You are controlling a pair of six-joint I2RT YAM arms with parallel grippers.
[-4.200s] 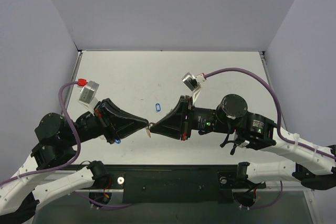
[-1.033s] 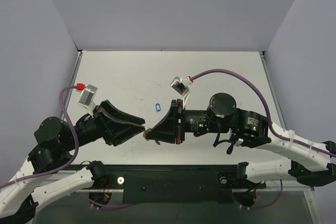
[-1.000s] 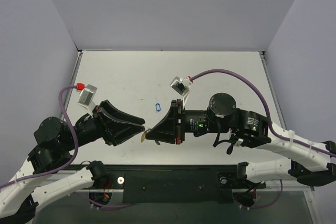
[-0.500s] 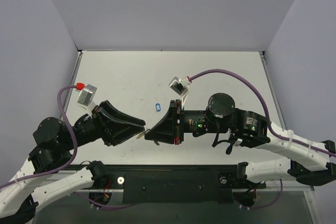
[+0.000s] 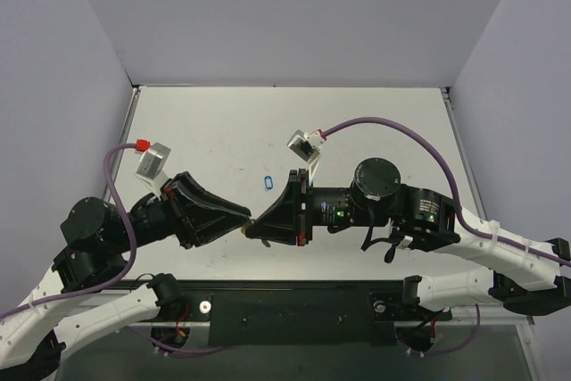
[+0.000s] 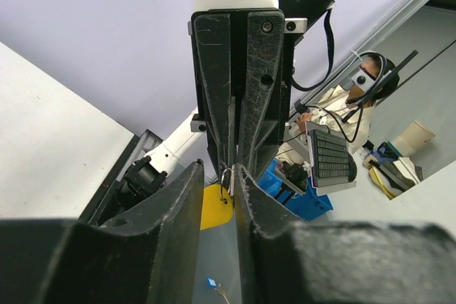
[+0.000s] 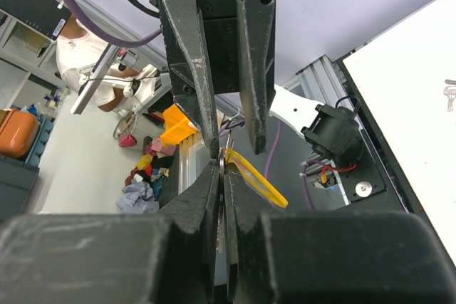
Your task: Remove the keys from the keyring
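the two arms meet tip to tip above the near middle of the white table [image 5: 375,122], and the coming move turns on what sits between those tips. the right gripper [image 5: 252,227] has its jaws pressed together, pinching a key on the keyring [image 6: 214,208], a small yellow-orange oval plastic tag on a thin metal ring, held in the air off the table. the left gripper [image 6: 217,170] faces it almost head on. its jaws stand a little apart and straddle the ring, with the tag showing in the narrow gap between its fingers. i cannot tell whether either pad touches tag or ring. seen from the left wrist, the tag hangs down from the ring between the two grippers' tips, so i judge the left jaws need only shut where they are to take the ring. both arms are equally near. the tiny silver metal key can barely be made out on the ring; it is small, and mostly hidden by the black fingers. a small blue oval tag [image 5: 268,183] lies on the table just beyond the grippers, apart from both.
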